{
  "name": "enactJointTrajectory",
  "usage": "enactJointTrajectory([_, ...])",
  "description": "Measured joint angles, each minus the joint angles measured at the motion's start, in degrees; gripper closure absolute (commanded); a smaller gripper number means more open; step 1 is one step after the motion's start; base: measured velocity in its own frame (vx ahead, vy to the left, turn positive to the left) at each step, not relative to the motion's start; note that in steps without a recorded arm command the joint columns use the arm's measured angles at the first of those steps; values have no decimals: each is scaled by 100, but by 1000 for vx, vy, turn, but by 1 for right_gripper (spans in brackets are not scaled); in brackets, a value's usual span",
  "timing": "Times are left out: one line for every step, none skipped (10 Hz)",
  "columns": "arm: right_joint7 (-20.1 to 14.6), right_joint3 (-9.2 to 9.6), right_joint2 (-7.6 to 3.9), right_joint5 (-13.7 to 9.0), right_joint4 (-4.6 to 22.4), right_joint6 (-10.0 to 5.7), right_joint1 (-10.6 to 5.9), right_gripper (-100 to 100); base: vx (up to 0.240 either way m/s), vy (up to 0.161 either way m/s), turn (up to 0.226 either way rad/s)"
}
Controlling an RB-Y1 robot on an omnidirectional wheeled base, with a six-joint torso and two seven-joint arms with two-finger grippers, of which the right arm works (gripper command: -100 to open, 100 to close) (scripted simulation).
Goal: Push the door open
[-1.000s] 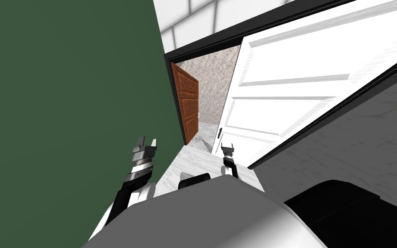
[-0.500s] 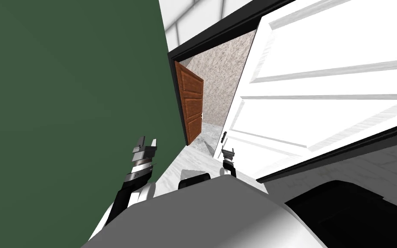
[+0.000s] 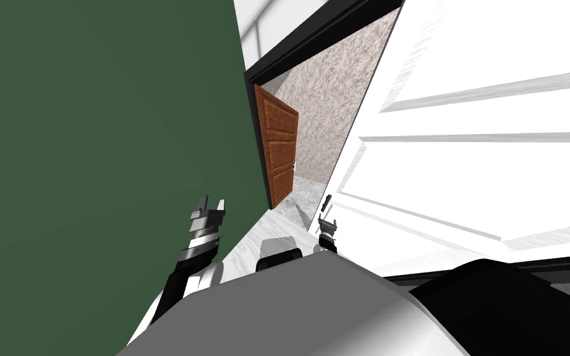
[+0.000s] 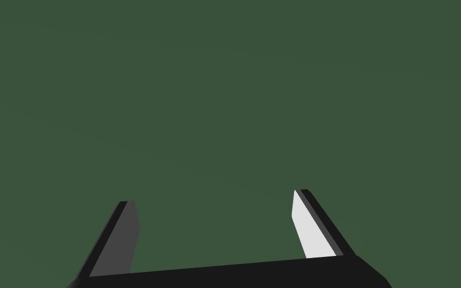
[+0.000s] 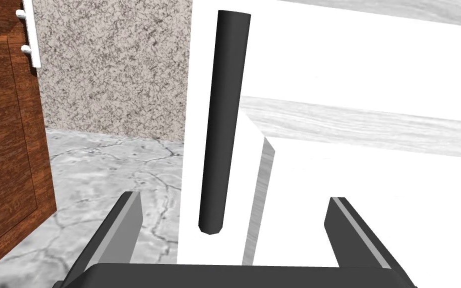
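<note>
Green wall (image 3: pixel 92 154), white door (image 3: pixel 463 185) ajar, right gripper (image 5: pixel 233 198) spread at dark handle (image 5: pixel 224 115)

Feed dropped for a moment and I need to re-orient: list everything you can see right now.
Panelled door: one, white, partly open, right of the opening.
Bar handle: one, dark, upright near that door's free edge.
Door frame: one, black, around the opening.
Wall: one, green, on my left.
Wooden door: one, brown, open, beyond the opening.
Speckled wall: one, beige-grey, beyond the opening.
Floor: one, grey marbled, through the opening.
Left gripper: one, fingers open, facing the green wall.
Right gripper: one, fingers open, at the bar handle's lower end.
</note>
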Motion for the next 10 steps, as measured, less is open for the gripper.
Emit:
enactJointTrajectory([-42,-3,47,-38,75,-33,-22,-100,35,-57,64])
enactJointTrajectory([-75,-5,80,-66,146,-69,-43,-100,27,-44,90])
enactJointTrajectory([-126,-19,97,-111,223,-90,-67,-100,42,-72,108])
enactJointTrajectory([-193,-26,139,-157,341,-135,-101,-100,20,-38,26])
enactJointTrajectory([-209,-26,143,-162,356,-148,-106,-100,60,-52,9])
enactJointTrajectory([-225,-30,49,-163,419,-171,-137,-100,122,-107,28])
enactJointTrajectory([-250,-34,-60,-164,489,-210,-163,-100,127,-118,22])
enactJointTrajectory([-260,-43,-135,-170,495,-217,-165,-100,138,-147,19])
enactJointTrajectory([-263,-47,-183,-174,458,-209,-130,-100,126,-140,26])
enactJointTrajectory([-274,-57,-223,-181,465,-206,-130,-100,147,-151,19])
